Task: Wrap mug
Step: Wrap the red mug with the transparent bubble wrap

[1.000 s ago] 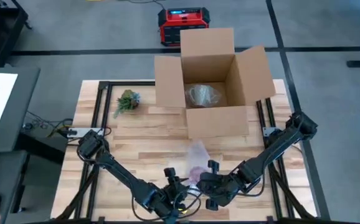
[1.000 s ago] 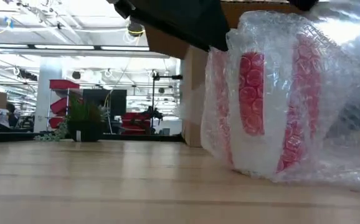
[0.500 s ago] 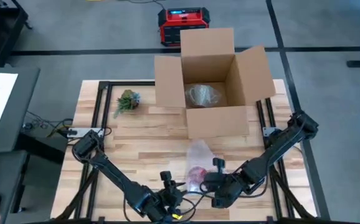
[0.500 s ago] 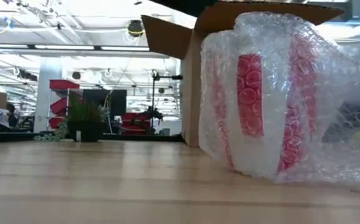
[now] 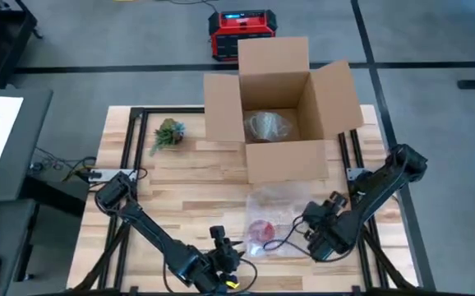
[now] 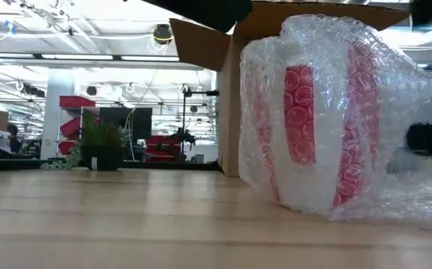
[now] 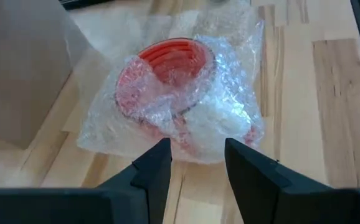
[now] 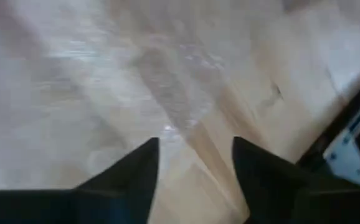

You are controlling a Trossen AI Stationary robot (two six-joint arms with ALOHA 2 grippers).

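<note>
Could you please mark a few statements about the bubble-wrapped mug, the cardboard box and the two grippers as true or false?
1. The red-and-white mug in clear bubble wrap sits on the wooden table, outside the open brown cardboard box. True.
2. The left gripper is shut on the mug. False: its fingers are open and short of the wrap.
3. The small green potted plant stands inside the box. False: it stands on the table, to the box's left in the high view.
4. The right gripper is open and holds nothing. True.
</note>
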